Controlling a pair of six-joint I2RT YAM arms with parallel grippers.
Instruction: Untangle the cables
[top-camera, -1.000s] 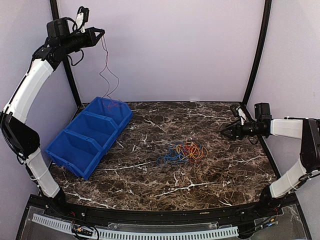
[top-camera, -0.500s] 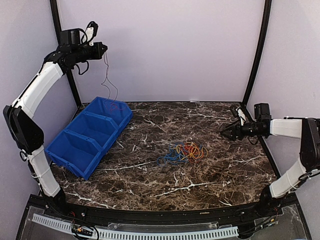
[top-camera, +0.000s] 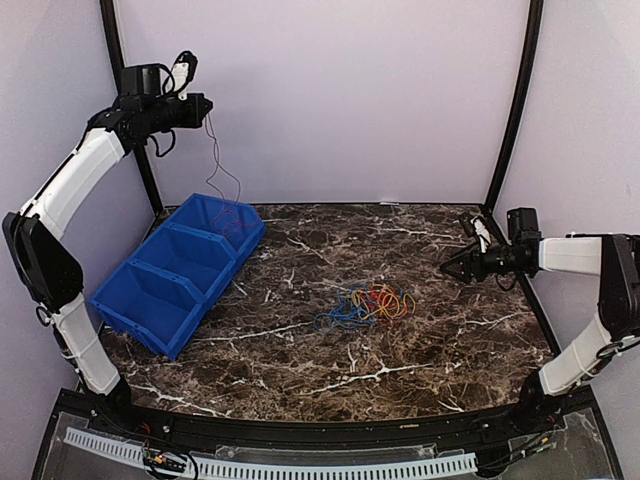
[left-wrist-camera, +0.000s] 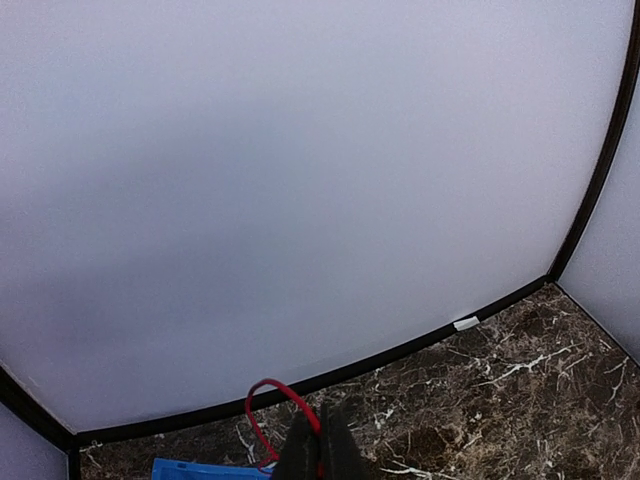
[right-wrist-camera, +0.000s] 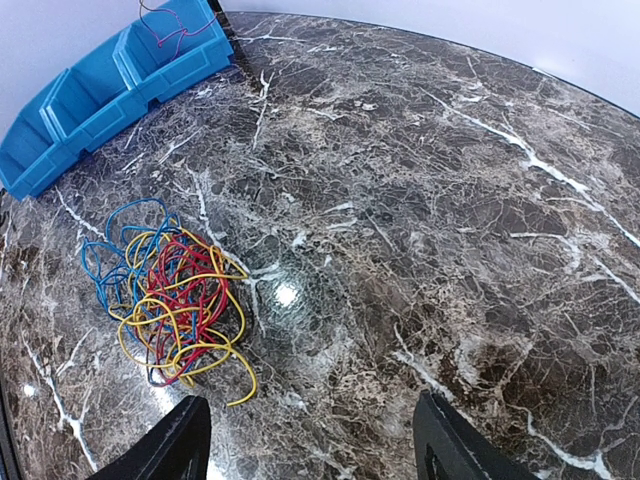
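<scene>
Hanging from the left gripper (top-camera: 205, 103), a thin red cable (top-camera: 217, 170) is seen running down into the farthest compartment of the blue bin (top-camera: 150, 292), where its lower end is gathered in loose loops. This gripper is held high above the far end of the bin, and its jaws are pinched tight on the cable. In the left wrist view the closed fingers (left-wrist-camera: 310, 455) are seen at the bottom edge, with a red loop curving out just beside them.

A tangle of cables (top-camera: 368, 303) is laid on the marble table (top-camera: 420, 370), well apart from the bin on its right side. Blue, yellow-orange and red strands are looped through one another there; the blue strands are spread on the side nearer the bin.

The right gripper (top-camera: 447, 266) is held farther still from the bin, beyond the tangle, low over the table and pointed back toward the bin. Its jaws are spread wide, and the tangle is not touched by them.
</scene>
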